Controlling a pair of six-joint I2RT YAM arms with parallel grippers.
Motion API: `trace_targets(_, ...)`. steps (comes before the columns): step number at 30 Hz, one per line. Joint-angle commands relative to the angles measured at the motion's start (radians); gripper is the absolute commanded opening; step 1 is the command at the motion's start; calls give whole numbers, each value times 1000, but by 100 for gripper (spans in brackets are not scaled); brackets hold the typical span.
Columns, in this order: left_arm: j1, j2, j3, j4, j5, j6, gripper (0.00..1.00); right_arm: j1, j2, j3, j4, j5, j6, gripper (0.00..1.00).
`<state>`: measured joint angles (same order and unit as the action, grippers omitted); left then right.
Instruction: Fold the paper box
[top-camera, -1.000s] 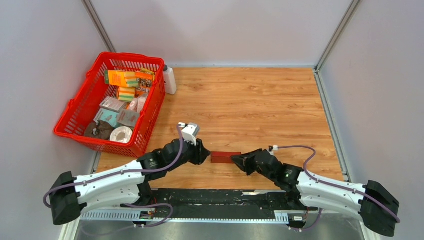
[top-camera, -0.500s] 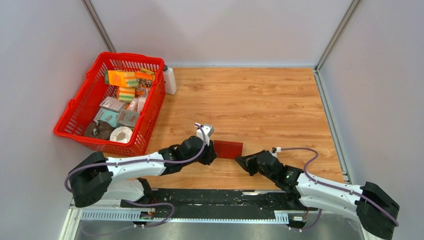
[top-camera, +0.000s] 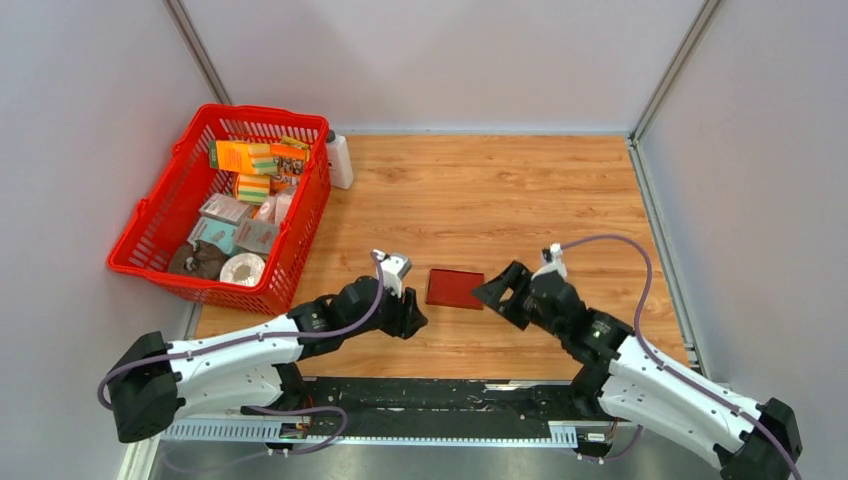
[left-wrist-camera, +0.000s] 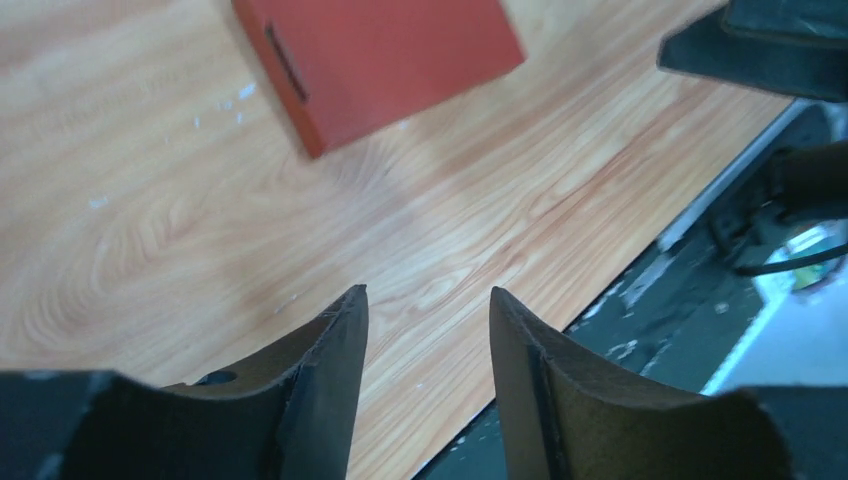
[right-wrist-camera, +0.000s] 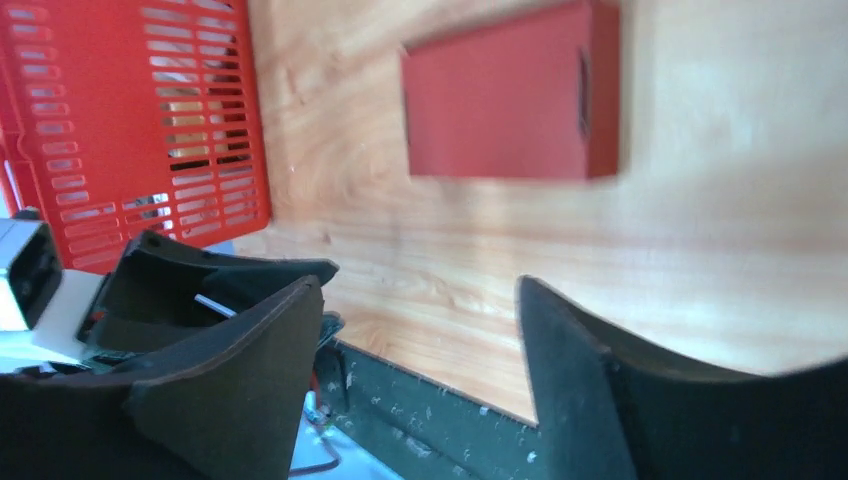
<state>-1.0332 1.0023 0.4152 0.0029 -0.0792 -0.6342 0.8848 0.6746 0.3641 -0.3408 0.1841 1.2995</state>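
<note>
The paper box is a small dark red closed rectangle lying flat on the wooden table, free of both grippers. In the left wrist view the paper box lies ahead of my left gripper, whose jaws stand apart with only table between them. My left gripper sits just left of and nearer than the box. My right gripper is just right of it, open and empty. In the right wrist view the paper box lies beyond my right gripper.
A red mesh basket with several printed packages stands at the back left, with a white bottle beside it. The same basket shows in the right wrist view. A black rail runs along the table's near edge. Grey walls enclose the table.
The box was pinched between both grippers, then tilted up by the left one. Now it lies flat a little farther back, and both grippers have opened and drawn away.
</note>
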Motion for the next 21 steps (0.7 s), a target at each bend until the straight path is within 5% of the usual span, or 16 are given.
trace_targets(1, 59, 4, 192, -177, 58, 115, 58, -173, 171, 177, -27, -293, -552, 79)
trace_targets(4, 82, 85, 304, -246, 62, 188, 51, -265, 328, 301, -47, -362, -713, 91)
trace_targets(8, 82, 166, 321, -120, 143, 166, 37, -322, 529, 450, -14, -386, -847, 91)
trace_targets(11, 79, 280, 321, -40, 245, 117, 27, -406, 718, 562, 17, -471, -870, 86)
trace_targets(14, 67, 396, 315, 60, 291, 61, 22, -457, 926, 701, -36, -577, -904, 68)
trace_targets(21, 47, 542, 349, 91, 217, 31, 20, -468, 1122, 727, 9, -765, -956, 71)
